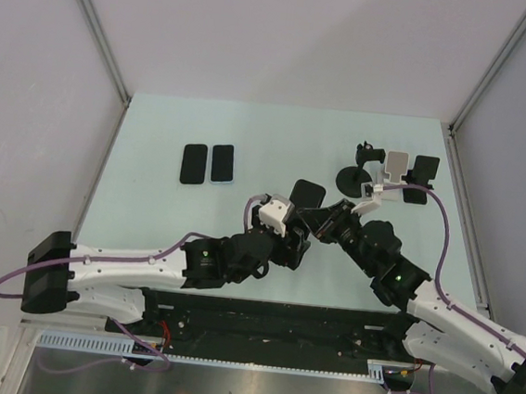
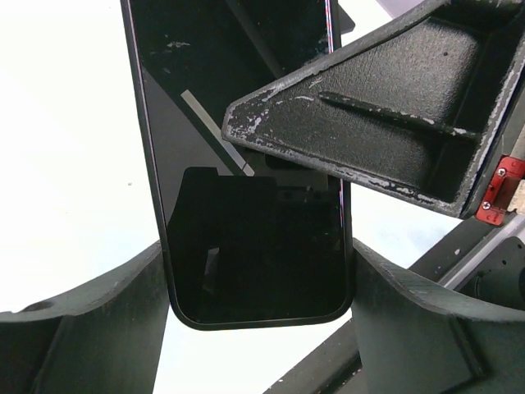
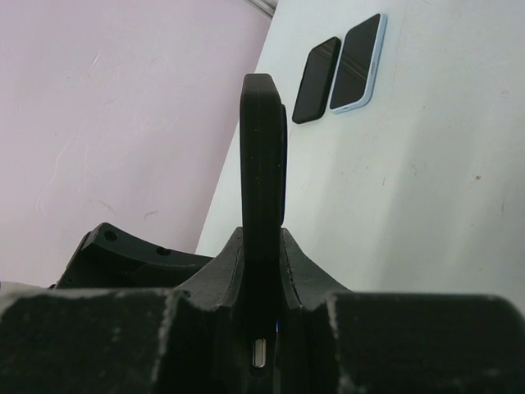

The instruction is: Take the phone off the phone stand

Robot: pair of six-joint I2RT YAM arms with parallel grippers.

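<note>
Midair, left of and nearer than the round-based phone stand point(image 1: 356, 176), a black phone point(image 1: 307, 193) is clenched edge-on in the right end effector point(image 1: 318, 207). It is well clear of that stand and above the table point(image 1: 157, 131). The left end effector point(image 2: 258, 279) is parted, its fingers point(image 2: 82, 328) gripping the phone's lower end by both side edges. This looks like a hand-over, and its timing is the hazard: if the right lets go before the left bites firmly, the glossy handset would likely slide out and drop. The two end effectors are also crowded close together and could knock each other, twisting the phone loose.
</note>
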